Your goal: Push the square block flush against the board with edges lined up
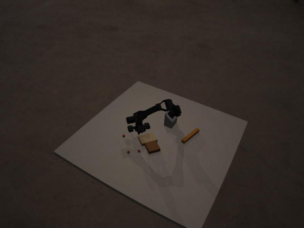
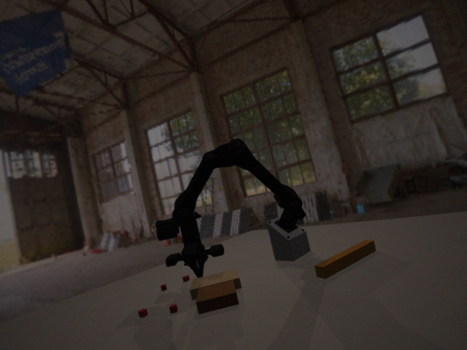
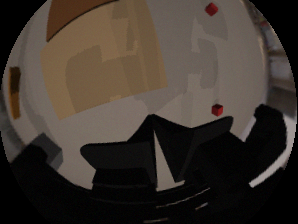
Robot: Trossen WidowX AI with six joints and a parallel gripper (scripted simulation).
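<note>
The tan board [image 1: 148, 138] [image 2: 216, 277] [image 3: 102, 60] lies flat. The brown square block [image 1: 152, 147] [image 2: 218, 295] [image 3: 75, 12] lies flat along one long side of it. Only a thin dark line shows between them in the wrist view; I cannot tell if they fully touch. The block's outer edge looks close to even with the board's end nearer the orange bar, slightly inset. My gripper [image 1: 140, 133] [image 2: 199, 275] [image 3: 150, 117] is shut and empty. Its tips are beside the board's opposite long side, with a gap in the wrist view. Their height is unclear.
An orange bar [image 1: 190, 135] [image 2: 345, 259] [image 3: 15, 92] lies to the right of the arm's grey base [image 1: 170, 120] [image 2: 289, 241]. Several small red cubes lie on the other side of the board, one [image 1: 123, 135] [image 3: 217, 109] near the gripper and another [image 1: 139, 150] [image 2: 173, 309] near the block.
</note>
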